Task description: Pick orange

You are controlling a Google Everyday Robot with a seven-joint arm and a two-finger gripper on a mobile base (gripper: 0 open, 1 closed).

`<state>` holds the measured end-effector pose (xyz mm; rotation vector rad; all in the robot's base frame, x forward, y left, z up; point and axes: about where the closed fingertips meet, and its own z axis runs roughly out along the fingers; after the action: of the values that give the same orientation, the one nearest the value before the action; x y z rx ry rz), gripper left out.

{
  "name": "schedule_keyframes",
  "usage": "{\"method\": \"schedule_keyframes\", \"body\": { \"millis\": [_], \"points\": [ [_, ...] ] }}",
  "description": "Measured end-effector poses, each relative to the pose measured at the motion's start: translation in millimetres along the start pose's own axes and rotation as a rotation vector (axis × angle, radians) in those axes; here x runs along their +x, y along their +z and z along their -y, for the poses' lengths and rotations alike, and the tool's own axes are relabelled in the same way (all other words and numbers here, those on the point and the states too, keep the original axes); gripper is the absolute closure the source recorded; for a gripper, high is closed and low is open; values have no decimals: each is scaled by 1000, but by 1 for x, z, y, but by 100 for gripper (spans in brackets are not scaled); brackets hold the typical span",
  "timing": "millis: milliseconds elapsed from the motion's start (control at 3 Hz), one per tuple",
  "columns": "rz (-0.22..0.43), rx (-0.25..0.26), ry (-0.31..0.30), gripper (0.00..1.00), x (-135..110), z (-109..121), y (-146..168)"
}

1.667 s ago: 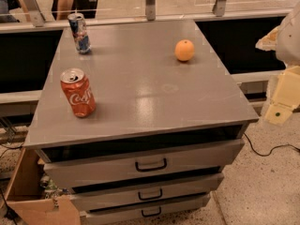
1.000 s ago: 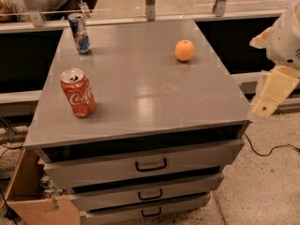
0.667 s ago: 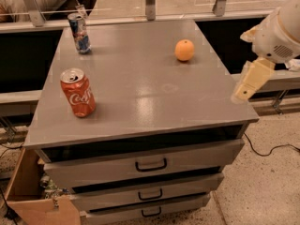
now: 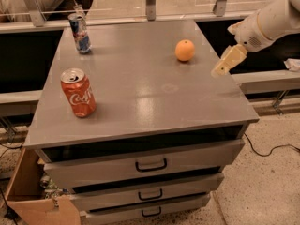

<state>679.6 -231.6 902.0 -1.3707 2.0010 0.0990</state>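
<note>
**A:** In the camera view, where does the job stand?

**B:** At the reach, I'd judge. The claw (image 4: pixel 228 60) hangs over the right edge of the tabletop (image 4: pixel 140 97), on the end of the white arm (image 4: pixel 269 20), and slants down and to the left. It carries nothing. It is wide open.

**A:** And the orange?

**B:** The orange (image 4: pixel 184 49) sits on the tabletop toward the back right, on its own. It is near the claw, to its left in the picture, but apart from it, so nothing has been grasped yet.

**A:** What does the next move call for?

**B:** Probably bringing the claw across until it straddles the fruit, then closing evenly on its widest part. A round thing on a smooth top may roll if it is nudged from one side.

**A:** Anything in the way?

**B:** No. The red cola can (image 4: pixel 78 92) stands front left and the slim blue can (image 4: pixel 79 33) back left, both well apart from the orange.

**A:** Which way does the orange point?

**B:** No way that matters. It is round, with no long axis, and I cannot tell where the stem end is. Any angle of grip should do.
</note>
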Motion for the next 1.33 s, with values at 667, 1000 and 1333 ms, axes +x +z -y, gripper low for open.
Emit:
{"method": "schedule_keyframes", "body": {
  "millis": [667, 1000, 1333],
  "points": [
    [250, 15, 188, 0, -24, 59, 68],
    [344, -3, 266, 0, -42, 70, 95],
    [394, -34, 368, 0, -46, 73, 120]
  ]
}}
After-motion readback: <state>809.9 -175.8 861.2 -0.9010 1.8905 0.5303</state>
